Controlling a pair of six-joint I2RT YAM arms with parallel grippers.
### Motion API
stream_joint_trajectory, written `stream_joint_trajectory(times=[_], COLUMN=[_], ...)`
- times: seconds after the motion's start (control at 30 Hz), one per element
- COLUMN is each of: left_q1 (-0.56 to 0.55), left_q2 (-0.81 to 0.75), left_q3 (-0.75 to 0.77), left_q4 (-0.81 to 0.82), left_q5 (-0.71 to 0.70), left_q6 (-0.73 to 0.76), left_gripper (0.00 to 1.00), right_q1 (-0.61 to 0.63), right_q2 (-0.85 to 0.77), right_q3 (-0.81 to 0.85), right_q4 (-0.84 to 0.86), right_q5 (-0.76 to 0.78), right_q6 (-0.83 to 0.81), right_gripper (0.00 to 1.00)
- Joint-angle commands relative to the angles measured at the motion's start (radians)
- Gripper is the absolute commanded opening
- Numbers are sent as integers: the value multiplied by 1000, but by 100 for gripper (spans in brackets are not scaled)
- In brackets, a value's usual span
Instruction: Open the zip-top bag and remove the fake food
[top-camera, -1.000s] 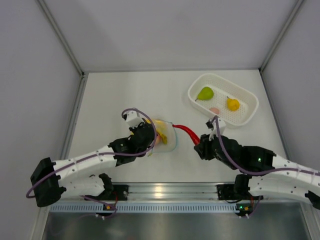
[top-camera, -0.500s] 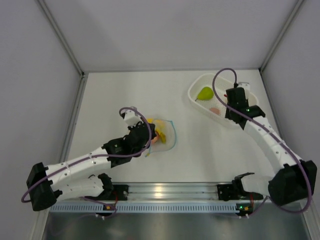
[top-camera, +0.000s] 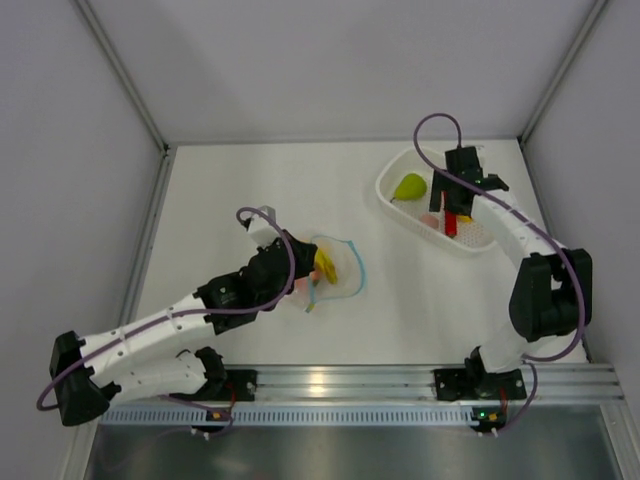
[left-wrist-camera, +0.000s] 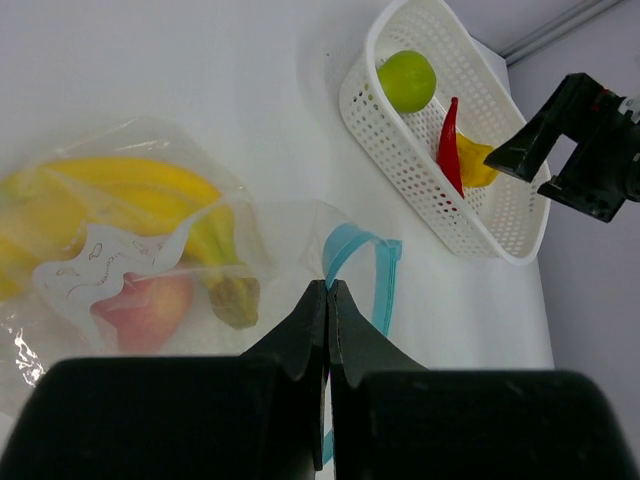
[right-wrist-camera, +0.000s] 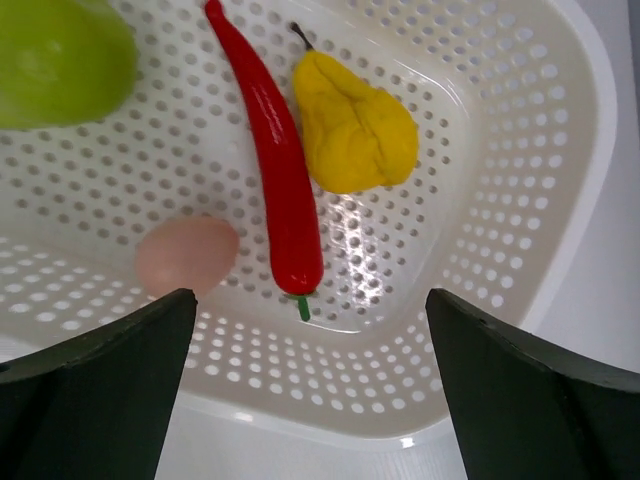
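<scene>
White table (top-camera: 250, 190) beneath crinkly clear blue-zipped bag (top-camera: 338, 268)

Left fingers (left-wrist-camera: 300, 340) pinched shut, right fingers (right-wrist-camera: 100, 390) spread wide

Bright, even light falls from above on the white table (top-camera: 240, 190); shadows are faint and soft. A glare spot shines on the rail (top-camera: 318, 380) at the near edge. In the wrist views the fingers (left-wrist-camera: 300, 340) are dark and blurred. Highlights glint on the bag (left-wrist-camera: 250, 230) and basket (right-wrist-camera: 500, 150), whose rim bends toward the frame's edge.
</scene>
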Motion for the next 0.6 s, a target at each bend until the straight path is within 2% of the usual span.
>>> stream_joint_trajectory(times=[0.0, 0.07, 0.1, 0.17, 0.2, 0.27, 0.3, 0.33, 0.4, 0.43, 0.57], left_q1=[2, 0, 2, 2, 2, 0, 2, 0, 2, 2, 2], left_q2=[9, 15, 21, 27, 38, 47, 58, 63, 75, 79, 92], left_q3=[49, 60, 62, 71, 74, 85, 88, 92, 101, 103, 109], left_q4=[12, 12, 13, 13, 13, 13, 13, 13, 13, 15, 15], left_q5=[26, 24, 21, 9, 9, 6, 4, 4, 4, 6, 18], left_q6=[-1, -22, -33, -59, -67, -85, -90, -95, -99, -104, -131], left_gripper=[0, 0, 0, 0, 0, 0, 0, 0, 0, 0, 0], right_q1=[21, 18, 18, 67, 107, 269, 320, 407, 484, 556, 711], right_q2=[-169, -298, -339, -456, -487, -553, -568, -587, -598, -598, -561], right_q3=[-25, -154, -200, -303, -320, -354, -365, -372, -388, -391, -383], right_q4=[99, 183, 282, 355, 367, 372, 380, 387, 395, 404, 420], right_q5=[-126, -373, -577, -646, -614, -559, -534, -520, -469, -441, -304], right_q6=[69, 109, 137, 222, 233, 275, 290, 304, 325, 332, 341], right_gripper=[99, 100, 99, 88, 85, 79, 71, 68, 60, 59, 58])
